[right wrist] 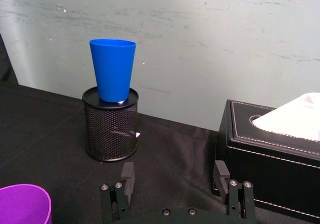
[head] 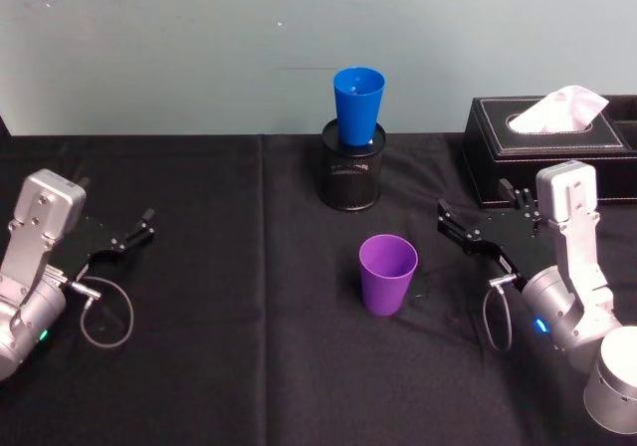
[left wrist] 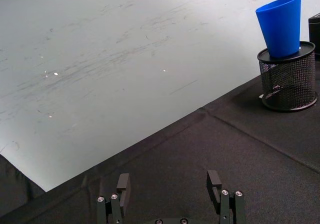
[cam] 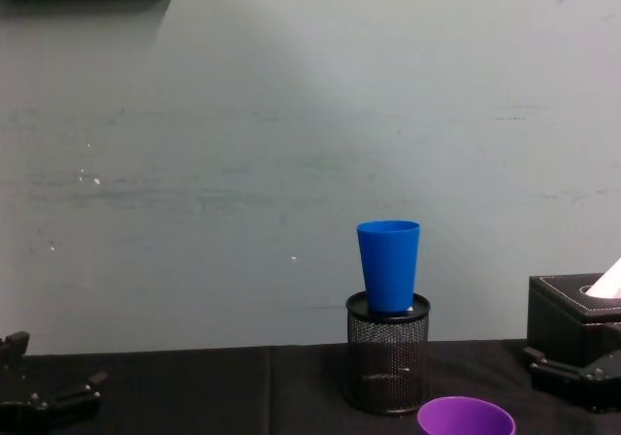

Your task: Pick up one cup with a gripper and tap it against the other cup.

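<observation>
Purple cup [head: 387, 273] stands apart from right gripper [head: 482, 217].

Black mesh pen holder [head: 350, 175] left of tissue box [head: 549, 147].

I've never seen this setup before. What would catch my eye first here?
The blue cup stands out, sitting upright on top of an upturned black mesh pen holder at the back of the table. The purple cup stands alone mid-table, nearer the open right gripper; the open left gripper rests far left.
</observation>
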Controlling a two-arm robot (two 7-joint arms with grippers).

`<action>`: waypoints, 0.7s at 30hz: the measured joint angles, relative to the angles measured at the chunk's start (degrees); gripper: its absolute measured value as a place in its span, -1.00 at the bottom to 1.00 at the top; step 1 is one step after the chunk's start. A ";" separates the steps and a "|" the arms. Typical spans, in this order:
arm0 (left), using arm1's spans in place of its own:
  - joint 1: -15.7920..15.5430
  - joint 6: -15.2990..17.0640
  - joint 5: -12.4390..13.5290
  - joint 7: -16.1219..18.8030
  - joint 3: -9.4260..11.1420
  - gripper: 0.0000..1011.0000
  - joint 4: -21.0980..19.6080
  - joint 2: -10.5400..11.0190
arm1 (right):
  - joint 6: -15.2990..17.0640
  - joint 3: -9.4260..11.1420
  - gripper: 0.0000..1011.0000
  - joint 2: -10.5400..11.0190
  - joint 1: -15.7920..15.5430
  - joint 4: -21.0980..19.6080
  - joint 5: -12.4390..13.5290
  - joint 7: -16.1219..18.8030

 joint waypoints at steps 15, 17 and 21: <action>0.00 0.00 0.00 0.00 0.00 0.98 0.00 0.00 | -0.01 0.00 0.98 0.00 0.00 0.00 0.01 -0.01; 0.00 0.00 0.00 0.00 0.00 0.98 0.00 0.00 | 0.00 0.00 0.98 0.00 0.00 0.00 0.01 -0.01; 0.00 0.00 0.00 0.00 0.00 0.98 0.00 0.00 | 0.00 0.00 0.98 0.00 0.00 0.00 0.01 -0.01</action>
